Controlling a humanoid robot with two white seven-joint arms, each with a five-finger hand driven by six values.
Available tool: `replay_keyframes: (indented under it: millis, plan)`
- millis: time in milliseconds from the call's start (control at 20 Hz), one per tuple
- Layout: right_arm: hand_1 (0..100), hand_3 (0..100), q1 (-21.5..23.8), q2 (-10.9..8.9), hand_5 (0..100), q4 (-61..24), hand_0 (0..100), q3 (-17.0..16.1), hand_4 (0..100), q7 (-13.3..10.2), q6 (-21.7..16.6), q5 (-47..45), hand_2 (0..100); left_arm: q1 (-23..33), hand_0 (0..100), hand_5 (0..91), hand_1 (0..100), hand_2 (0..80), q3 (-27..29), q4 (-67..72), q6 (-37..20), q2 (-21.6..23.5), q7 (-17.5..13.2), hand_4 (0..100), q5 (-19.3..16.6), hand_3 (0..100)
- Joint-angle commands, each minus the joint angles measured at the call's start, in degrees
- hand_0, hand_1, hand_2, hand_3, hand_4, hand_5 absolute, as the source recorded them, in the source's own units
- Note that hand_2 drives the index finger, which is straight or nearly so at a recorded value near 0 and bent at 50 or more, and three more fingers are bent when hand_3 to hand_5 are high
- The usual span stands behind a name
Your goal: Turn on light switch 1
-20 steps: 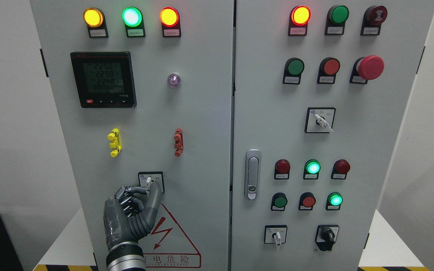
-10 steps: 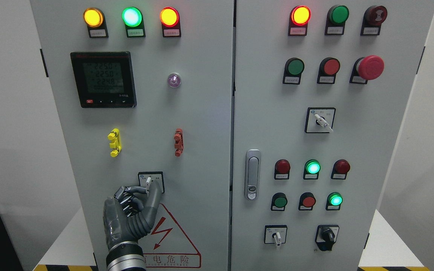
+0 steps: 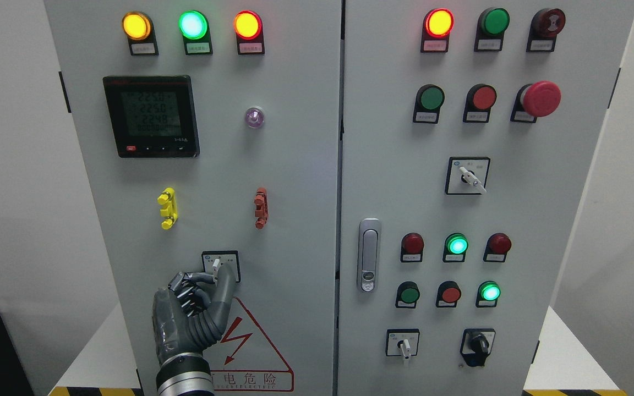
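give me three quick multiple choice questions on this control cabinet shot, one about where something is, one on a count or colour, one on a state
1. Where is the left hand?
A. at the rotary switch low on the left door
B. on the door handle
C. at the red mushroom button

2. How many lamps in the top row of the left door are lit green?
A. none
B. one
C. three

3. What is the hand doing?
A. hanging open away from the panel
B. fingers curled, pinching the switch knob
C. pressing the meter

Answers: 1 A, the hand sits just under the yellow clip. 2 B, only the middle lamp is green. 3 B, fingertips close on the knob.
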Motion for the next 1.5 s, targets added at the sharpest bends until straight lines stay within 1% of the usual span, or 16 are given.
replay_keyframes:
  millis: [0, 200, 301, 852, 1453]
  plan:
    - [0, 0, 0.0, 0.0, 0, 0.0, 0, 0.0, 0, 0.0, 0.0, 0.0, 0, 0.0, 40, 83.9, 60, 59.0, -0.2, 0.3, 0.0, 0.0, -0.3, 95, 0.1, 100]
    - [0, 0, 0.0, 0.0, 0, 0.0, 0, -0.1, 0, 0.0, 0.0, 0.0, 0, 0.0, 42, 83.8, 58, 59.1, -0.3, 0.3, 0.0, 0.0, -0.3, 96, 0.1, 100]
    - [0, 0, 0.0, 0.0, 0, 0.0, 0, -0.1, 0, 0.0, 0.0, 0.0, 0, 0.0, 44, 83.9, 56, 59.1, -0.4, 0.3, 0.0, 0.0, -0.3, 96, 0.1, 100]
    - [0, 0, 0.0, -0.09, 0, 0.0, 0, 0.0, 0, 0.0, 0.0, 0.0, 0, 0.0, 51, 84.4, 51, 59.6, -0.4, 0.3, 0.0, 0.0, -0.4, 96, 0.1, 100]
    - [0, 0, 0.0, 0.0, 0, 0.0, 0, -0.1, 0, 0.0, 0.0, 0.0, 0, 0.0, 55, 84.4, 46, 59.8, -0.4, 0.3, 0.0, 0.0, -0.4, 96, 0.1, 100]
